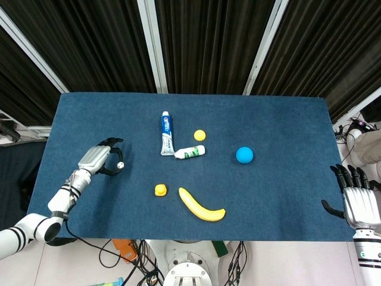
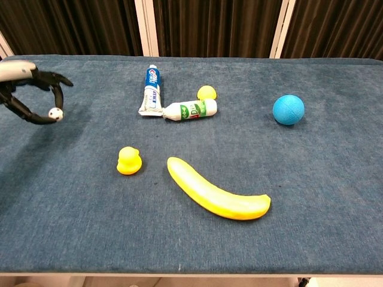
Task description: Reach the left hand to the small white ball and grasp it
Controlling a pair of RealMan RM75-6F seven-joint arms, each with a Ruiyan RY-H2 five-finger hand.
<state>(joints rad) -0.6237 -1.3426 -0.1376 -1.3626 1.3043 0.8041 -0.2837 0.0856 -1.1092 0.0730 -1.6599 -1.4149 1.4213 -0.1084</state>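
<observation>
Blue table (image 1: 274,196): left hand (image 2: 27,89) pinches small white ball (image 2: 55,113), frame left; right hand (image 1: 357,199) splayed, head view only.

I'm looking at a table (image 1: 286,119) covered in dark blue felt-like cloth, and behind it black pleated curtains (image 1: 202,42) split by white vertical posts (image 1: 150,42). Below the table's near edge, pale floor (image 1: 280,262) shows, with loose black cables (image 1: 107,253) trailing across it. Light is even, shadows soft.

Two tubes (image 2: 152,89) (image 2: 190,110), three balls (image 2: 55,113) (image 2: 288,109) (white, blue, yellow), one banana (image 2: 216,191), one duck (image 2: 128,161)
</observation>
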